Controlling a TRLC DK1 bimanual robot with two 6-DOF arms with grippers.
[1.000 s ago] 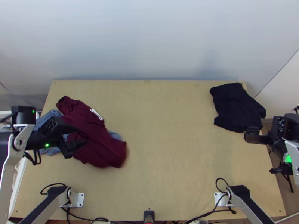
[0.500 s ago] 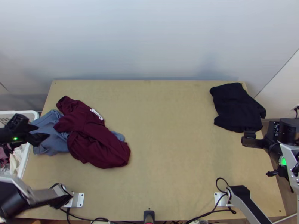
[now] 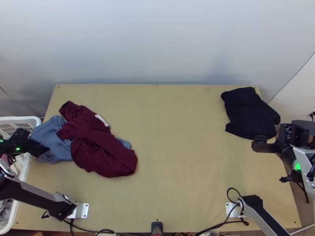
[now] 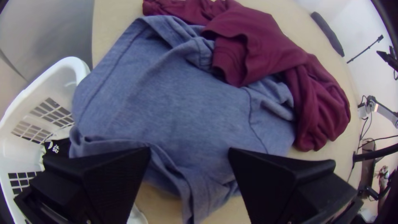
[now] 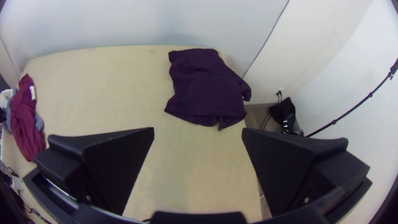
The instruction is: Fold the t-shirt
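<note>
My left gripper (image 3: 44, 148) is at the table's left edge, over the blue cloth (image 3: 53, 135). In the left wrist view my left gripper (image 4: 189, 152) stands open above the bunched blue cloth (image 4: 174, 103), holding nothing. The maroon garment (image 3: 100, 147), with a white patch, lies bunched partly on top of the blue cloth. At the far right a dark garment (image 3: 250, 114) lies roughly flat with uneven edges. My right gripper (image 3: 260, 144) is just on the near side of it; in the right wrist view my right gripper (image 5: 198, 130) is open and empty.
A white basket (image 3: 24, 173) holding clothes stands against the table's left side, beneath the left arm. Bare wood (image 3: 177, 149) stretches between the two groups of cloth. Cables (image 3: 220, 225) run along the near edge, and a wall rises behind the table.
My left gripper has drawn left from over the maroon garment to the blue cloth. The maroon garment's near end, blurred earlier, now lies still. My right gripper has shifted slightly left.
</note>
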